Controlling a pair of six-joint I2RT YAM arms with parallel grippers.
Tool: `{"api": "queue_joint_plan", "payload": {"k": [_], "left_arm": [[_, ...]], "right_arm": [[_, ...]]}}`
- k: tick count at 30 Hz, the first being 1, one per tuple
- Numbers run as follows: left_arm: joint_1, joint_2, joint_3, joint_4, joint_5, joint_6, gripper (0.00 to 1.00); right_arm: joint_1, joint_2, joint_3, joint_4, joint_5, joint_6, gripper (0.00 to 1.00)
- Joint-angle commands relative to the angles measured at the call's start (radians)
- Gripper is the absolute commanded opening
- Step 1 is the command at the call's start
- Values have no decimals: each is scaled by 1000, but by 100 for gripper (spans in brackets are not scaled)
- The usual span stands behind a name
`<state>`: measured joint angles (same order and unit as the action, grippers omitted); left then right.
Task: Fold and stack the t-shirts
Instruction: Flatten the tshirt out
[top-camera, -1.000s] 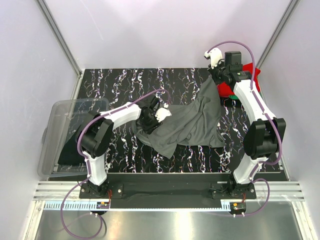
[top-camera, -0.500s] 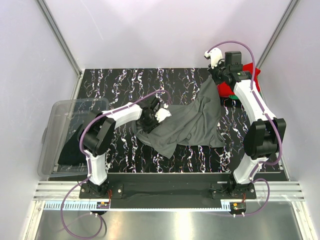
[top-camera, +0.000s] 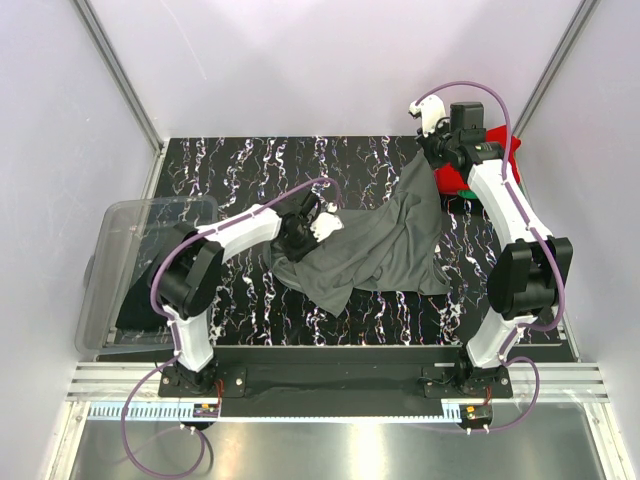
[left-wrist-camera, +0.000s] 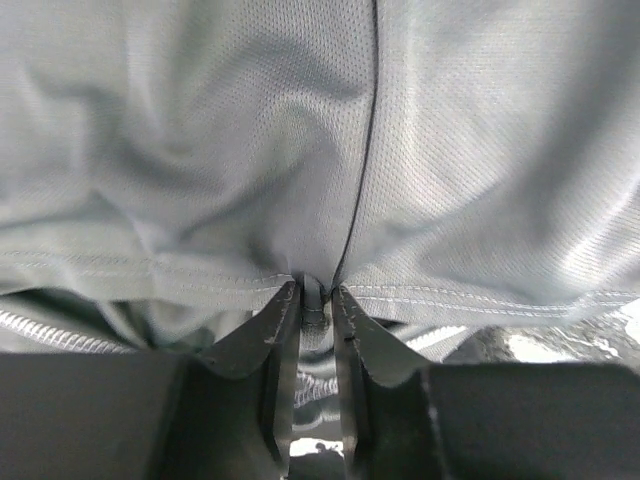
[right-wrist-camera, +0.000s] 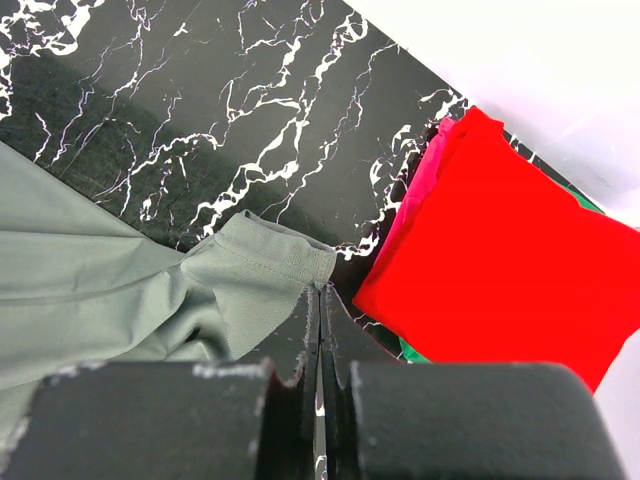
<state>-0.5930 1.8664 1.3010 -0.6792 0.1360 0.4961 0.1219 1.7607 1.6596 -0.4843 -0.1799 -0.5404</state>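
Observation:
A dark grey t-shirt (top-camera: 385, 245) lies rumpled and stretched across the middle of the table. My left gripper (top-camera: 302, 232) is shut on its left hem; in the left wrist view the cloth (left-wrist-camera: 420, 150) is pinched between the fingertips (left-wrist-camera: 316, 290). My right gripper (top-camera: 432, 152) is shut on the shirt's far right sleeve corner; the right wrist view shows the sleeve (right-wrist-camera: 260, 270) at the closed tips (right-wrist-camera: 320, 292). A folded red t-shirt (top-camera: 507, 152) lies at the back right on a green one (top-camera: 463, 193). Both also show in the right wrist view (right-wrist-camera: 500, 260), red on top of green (right-wrist-camera: 415, 350).
A clear plastic tub (top-camera: 125, 235) stands at the left table edge with black cloth (top-camera: 135, 305) in it. The black marbled tabletop (top-camera: 250, 165) ends at grey walls behind and at both sides. A metal rail runs along the near edge.
My left gripper has closed on the shirt's hem, almost in place. The right arm has not moved.

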Motion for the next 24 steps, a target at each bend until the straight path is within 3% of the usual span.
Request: {"api": "queue_joint_plan", "payload": {"k": [1,2,3,4,12,18,24], "left_arm": [[-13,-72,41,-3,-15,-10,21],[-17,-72,43,-6,-6,-7,18],[-18,-70,43,-10,2,-5,2],[-19,-67,41,-11,5,-2,0],[-21,-92,66,-46,5,18,0],[-5,-315,196,-97,-134,217,0],[58,-414,311,-100,-266,351,0]], "right_arm": [[4,-58,11,16,-29,19,0],[4,-60,11,15,-32,19,0],[4,-58,11,15,-32,19,0],[4,-60,11,15,-30,20,0],[4,-81,8,13,-18,10,0],[2,-147,137,59,69,37,0],[-10,-194,281,110,155,85,0]]}}
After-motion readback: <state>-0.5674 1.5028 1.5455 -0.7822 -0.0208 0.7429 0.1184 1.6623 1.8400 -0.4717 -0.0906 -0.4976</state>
